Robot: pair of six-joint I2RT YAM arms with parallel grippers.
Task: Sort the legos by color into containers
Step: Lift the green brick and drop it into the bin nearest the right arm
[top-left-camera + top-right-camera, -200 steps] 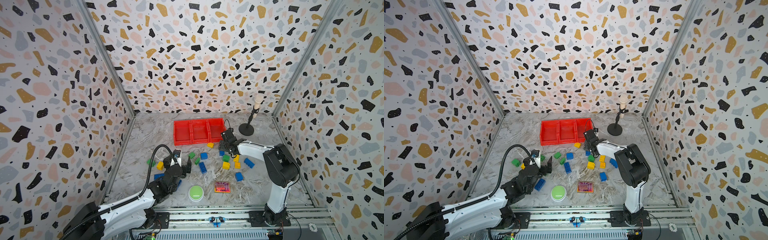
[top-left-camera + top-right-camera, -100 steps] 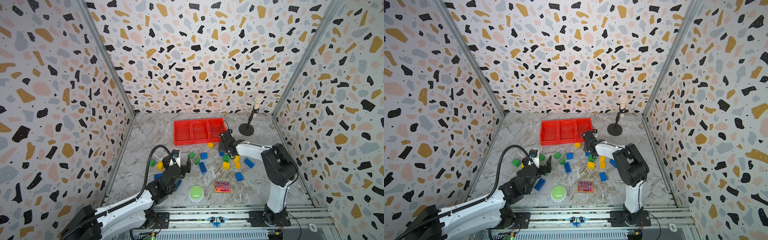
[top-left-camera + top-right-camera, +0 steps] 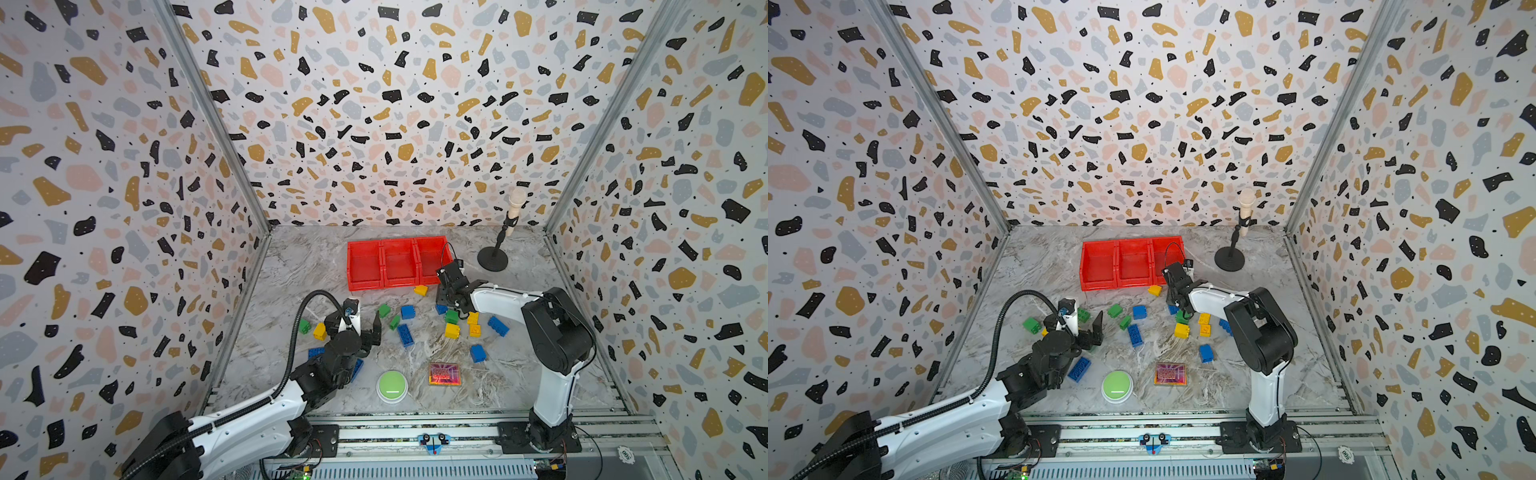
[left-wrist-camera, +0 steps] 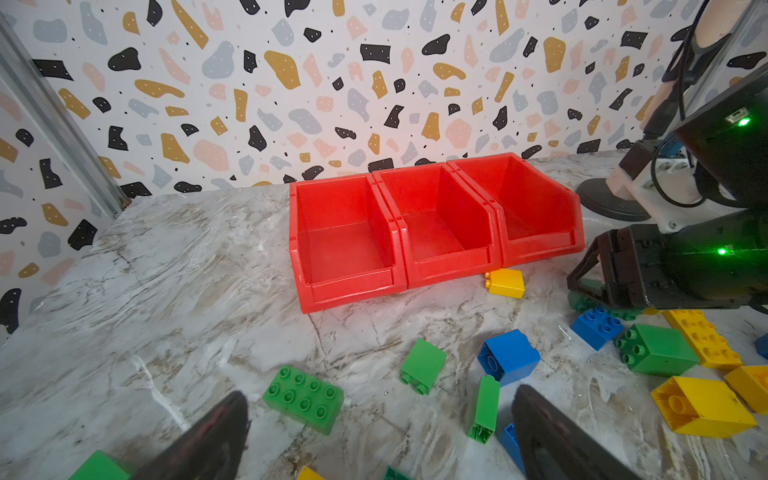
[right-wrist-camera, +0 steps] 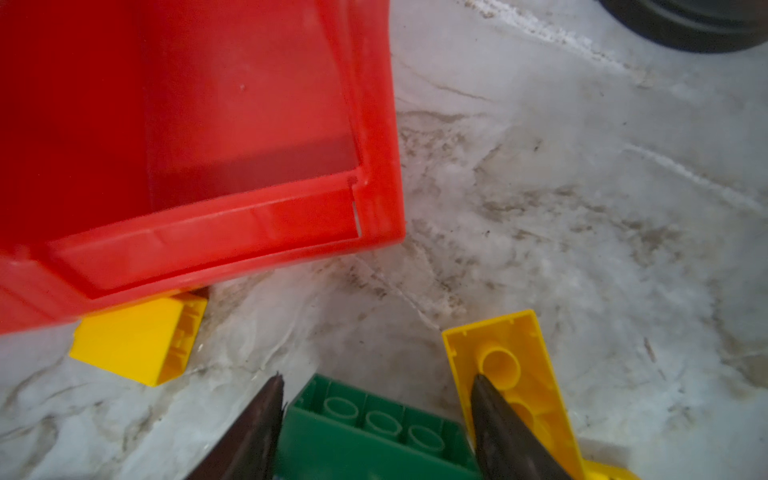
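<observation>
- The tabletop [image 3: 291,266] has a marble pattern and carries every item listed below.
- The containers [image 3: 399,283] are three red open-topped bins joined in a row. They stand toward the rear centre of the tabletop.
- The microphone stand [image 3: 492,261] stands upright to the right of the containers, apart from them.
- The left gripper [image 4: 379,392] hovers low over the left part of the brick scatter. Its fingers are spread wide and hold nothing. The oblong green brick [image 4: 305,397] lies on the tabletop ahead of them.
- The right gripper [image 5: 377,376] points down just in front of the rightmost bin's front corner. Its fingers are partly apart and straddle the upturned green brick [image 5: 374,436]. Whether they press on it cannot be told.
- The round green button [image 3: 392,386] sits near the front edge, with the shiny card [image 3: 444,373] just beside it.
- The legos [image 3: 407,311], in blue, yellow and green, lie scattered on the tabletop in front of the containers.
- The oblong yellow brick [image 5: 507,361], hollow side up, lies against the outer side of one right finger.
- The small yellow brick [image 5: 133,345] lies just beside the containers' front wall.
</observation>
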